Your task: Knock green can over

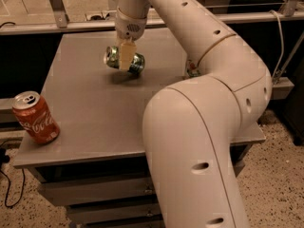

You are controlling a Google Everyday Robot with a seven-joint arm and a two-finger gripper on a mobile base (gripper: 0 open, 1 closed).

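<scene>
The green can [135, 63] lies nearly on its side at the back middle of the grey table [95, 113], its silver top facing left. My gripper [125, 58] comes down from above and is opening around the can. One pale finger [126, 55] crosses the can's front; the other finger is hidden behind it. A shadow lies on the table just below the can, so it seems to be at or just above the surface.
A red Coca-Cola can [36, 118] stands upright at the table's front left corner. A white can [191, 70] is mostly hidden behind my arm at the right. My large arm links cover the table's right side. Drawers sit under the table.
</scene>
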